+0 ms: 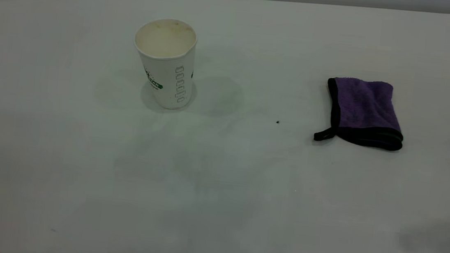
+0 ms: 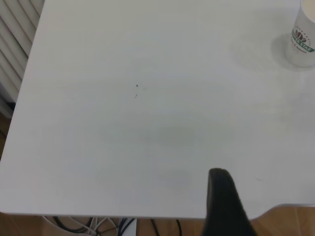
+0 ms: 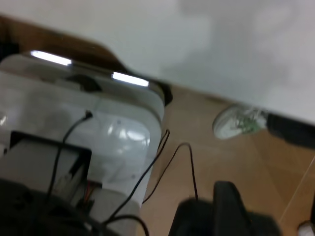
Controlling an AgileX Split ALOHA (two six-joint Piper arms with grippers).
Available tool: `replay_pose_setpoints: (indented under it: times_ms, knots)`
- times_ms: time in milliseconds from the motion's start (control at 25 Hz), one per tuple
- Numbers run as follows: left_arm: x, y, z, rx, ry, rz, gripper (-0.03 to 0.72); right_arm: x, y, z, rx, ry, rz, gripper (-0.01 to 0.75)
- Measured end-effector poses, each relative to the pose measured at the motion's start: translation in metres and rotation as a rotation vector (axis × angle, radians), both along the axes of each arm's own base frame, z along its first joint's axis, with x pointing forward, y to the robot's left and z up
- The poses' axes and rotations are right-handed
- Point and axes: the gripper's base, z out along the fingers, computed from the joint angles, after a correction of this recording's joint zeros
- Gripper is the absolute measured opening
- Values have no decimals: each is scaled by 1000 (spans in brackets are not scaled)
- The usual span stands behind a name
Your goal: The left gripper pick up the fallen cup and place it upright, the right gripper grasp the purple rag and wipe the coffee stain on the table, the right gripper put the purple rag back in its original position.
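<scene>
- The cup (image 1: 165,63) stands upright on the white worktop (image 1: 218,192), mouth up.
- The purple rag (image 1: 362,113) lies folded well to its right, a tiny dark speck (image 1: 278,122) between them.
- Left hand (image 2: 224,204): one black finger shows at the worktop's edge, well away from the cup; spread or pressed together, I cannot tell.
- Right hand (image 3: 229,211) hangs off the worktop above the floor (image 3: 231,162); its state cannot be told.

A white ribbed paper cup with green lettering (image 1: 165,63) is standing upright on the plain white tabletop (image 1: 218,192), well apart from the folded purple microfibre rag (image 1: 362,113).
</scene>
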Motion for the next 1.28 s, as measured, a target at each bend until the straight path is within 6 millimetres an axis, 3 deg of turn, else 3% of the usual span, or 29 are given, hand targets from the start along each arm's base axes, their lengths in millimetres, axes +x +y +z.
replay_pose_setpoints:
  times_ms: [200, 560, 1080, 1280]
  knots:
    - [0, 0, 0, 0, 0, 0, 511, -47, -8, -22, 11, -50, -17, 431]
    - [0, 0, 0, 0, 0, 0, 511, -88, -17, -5, 56, -431, -29, 430]
    - [0, 0, 0, 0, 0, 0, 511, -111, -21, 4, 95, -598, -37, 430]
    - [0, 0, 0, 0, 0, 0, 511, -132, -25, 8, 106, -751, -91, 430]
